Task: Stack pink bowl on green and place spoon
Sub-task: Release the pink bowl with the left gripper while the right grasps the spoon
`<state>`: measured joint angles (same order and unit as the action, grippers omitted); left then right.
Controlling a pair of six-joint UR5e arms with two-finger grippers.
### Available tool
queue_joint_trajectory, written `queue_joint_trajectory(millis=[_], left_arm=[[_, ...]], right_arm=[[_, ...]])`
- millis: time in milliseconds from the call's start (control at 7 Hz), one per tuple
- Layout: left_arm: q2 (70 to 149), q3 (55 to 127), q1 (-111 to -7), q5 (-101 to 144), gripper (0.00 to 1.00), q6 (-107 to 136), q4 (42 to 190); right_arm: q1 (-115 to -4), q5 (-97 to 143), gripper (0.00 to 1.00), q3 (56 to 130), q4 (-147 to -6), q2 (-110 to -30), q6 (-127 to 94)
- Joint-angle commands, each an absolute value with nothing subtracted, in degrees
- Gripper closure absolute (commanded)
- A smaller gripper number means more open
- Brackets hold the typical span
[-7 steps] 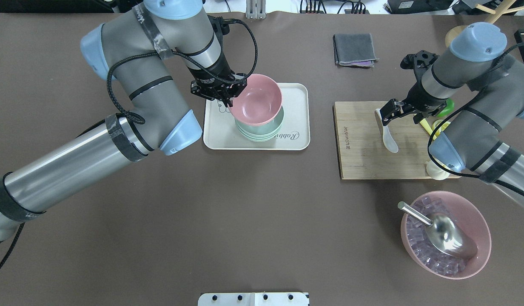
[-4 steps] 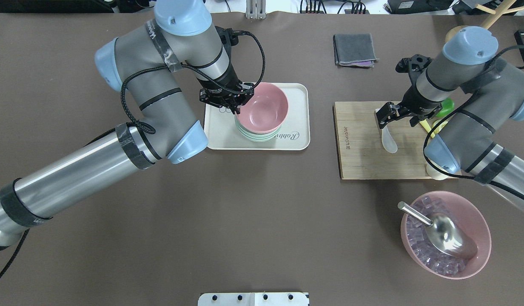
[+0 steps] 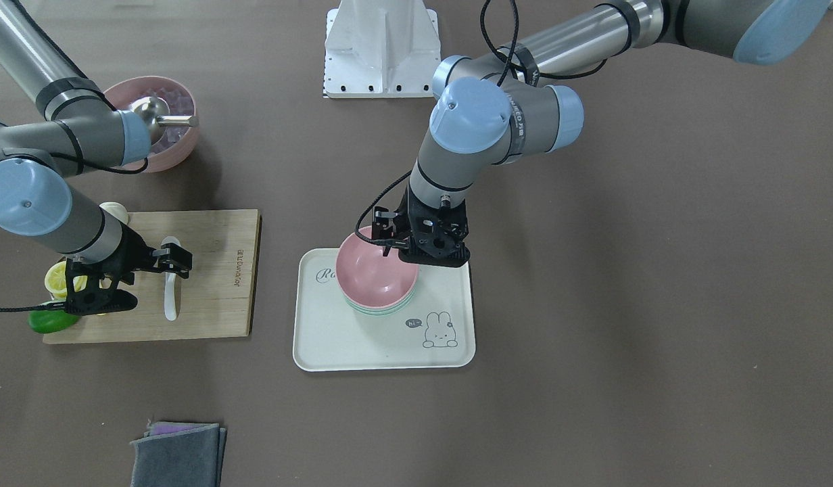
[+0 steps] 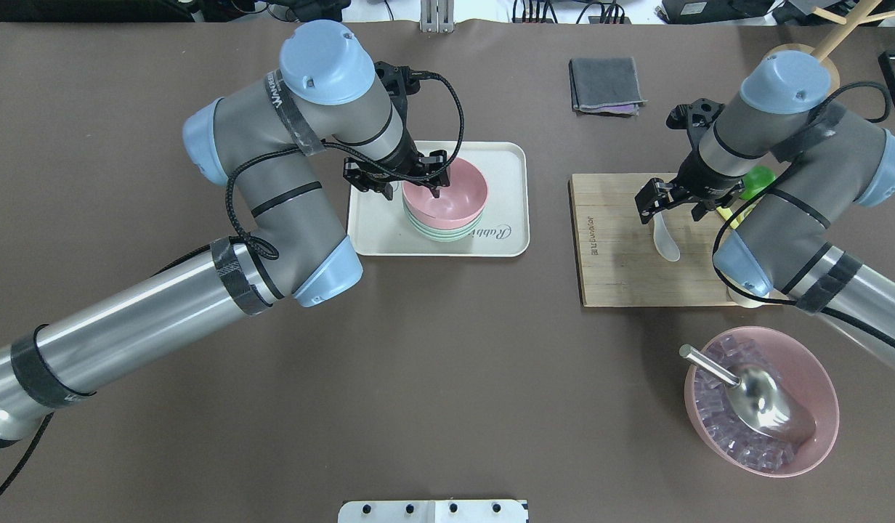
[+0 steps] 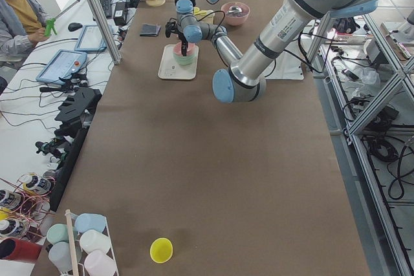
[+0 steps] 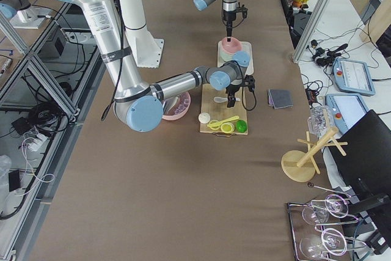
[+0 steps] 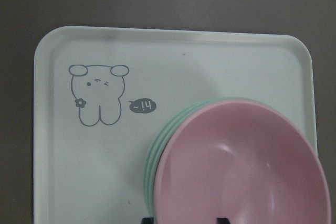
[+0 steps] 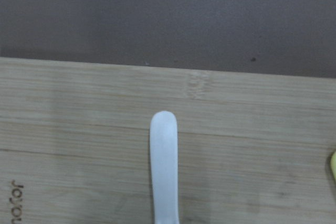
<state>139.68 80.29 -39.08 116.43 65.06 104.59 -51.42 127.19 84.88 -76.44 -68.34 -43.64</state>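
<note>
The small pink bowl [image 4: 451, 192] sits nested in the green bowl [image 4: 440, 232] on the cream tray [image 4: 505, 167]. It also shows in the front view [image 3: 372, 274] and the left wrist view [image 7: 247, 171]. My left gripper [image 4: 411, 191] is open, one finger outside and one inside the pink bowl's left rim. The white spoon [image 4: 667, 243] lies flat on the wooden board [image 4: 614, 247]. Its handle shows in the right wrist view [image 8: 164, 166]. My right gripper [image 4: 669, 207] is open over the spoon's handle end.
A larger pink bowl [image 4: 829, 392] holding ice cubes and a steel scoop [image 4: 767, 407] stands at the near right. A grey cloth [image 4: 606, 83] lies at the back. Yellow and green pieces [image 4: 752, 189] lie at the board's right edge, under my right arm.
My left gripper lowered the tilted pink bowl level into the green bowl and opened off its rim. My right gripper moved down a little over the spoon's handle.
</note>
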Motion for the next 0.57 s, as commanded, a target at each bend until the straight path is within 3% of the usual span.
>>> queue_joint_trajectory(millis=[0, 143, 429], left_arm=[[138.34, 83.05, -39.46, 116.19, 0.03, 65.04, 104.50], [135.90, 85.49, -39.55, 116.28, 0.03, 65.04, 104.50], [132.90, 88.76, -39.90, 116.45, 0.03, 65.04, 104.50]], right_arm=[[-51.24, 127.35, 0.75, 83.76, -76.46, -67.94, -43.86], [-51.24, 127.61, 1.00, 83.76, -76.55, -67.07, -44.38], [-51.24, 127.79, 1.00, 83.50, -76.55, -65.57, -45.00]])
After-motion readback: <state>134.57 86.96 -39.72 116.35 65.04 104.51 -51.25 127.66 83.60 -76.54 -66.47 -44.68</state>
